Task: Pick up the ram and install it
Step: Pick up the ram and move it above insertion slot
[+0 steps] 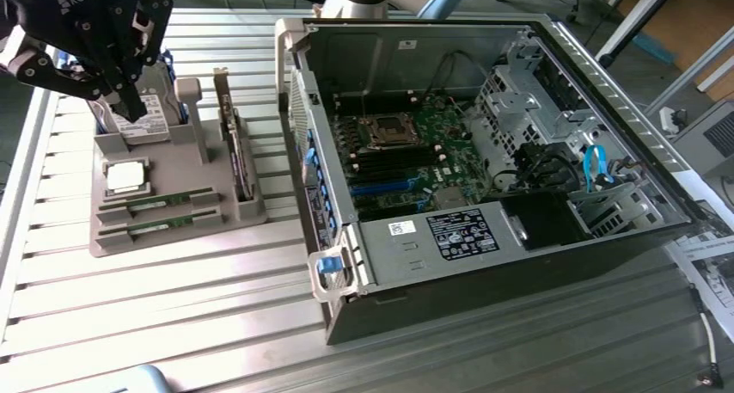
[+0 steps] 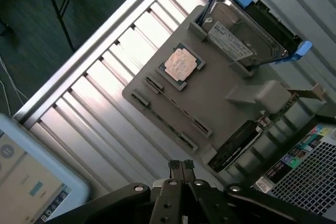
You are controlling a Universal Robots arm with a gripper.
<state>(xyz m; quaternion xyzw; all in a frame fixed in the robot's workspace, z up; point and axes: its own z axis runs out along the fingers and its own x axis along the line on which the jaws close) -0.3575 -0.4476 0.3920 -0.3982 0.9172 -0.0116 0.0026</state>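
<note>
Single arm over a slatted metal table (image 1: pixel 172 324), with an open computer case (image 1: pixel 482 152) lying on its side at the exterior view's right and a grey holder (image 1: pixel 218 225) beside it at the left. The gripper (image 1: pixel 134 109) hangs above the holder's far end, clear of it. In the exterior view its tips overlap the hard drive (image 1: pixel 143 128) standing there. In the wrist view the gripper (image 2: pixel 181 165) has its two fingers pressed together with nothing between them.

The ram (image 1: pixel 157 205) lies flat in a slot of the holder at the near end, well apart from the gripper; a second stick (image 1: pixel 157 228) lies in the parallel slot just beside it. The wrist view shows the same pair edge-on as thin dark lines, the ram (image 2: pixel 176 104) nearer the processor (image 2: pixel 181 64) and the second stick (image 2: pixel 163 120) nearer the holder's edge.

Also on the holder: the processor (image 1: pixel 124 176) in its square recess between drive and ram, and an expansion card (image 1: pixel 237 156) upright on the side facing the case. Inside the case, the motherboard (image 1: pixel 442 156) carries a socket (image 1: pixel 381 133) with black and blue slots (image 1: pixel 396 165) just beside it
</note>
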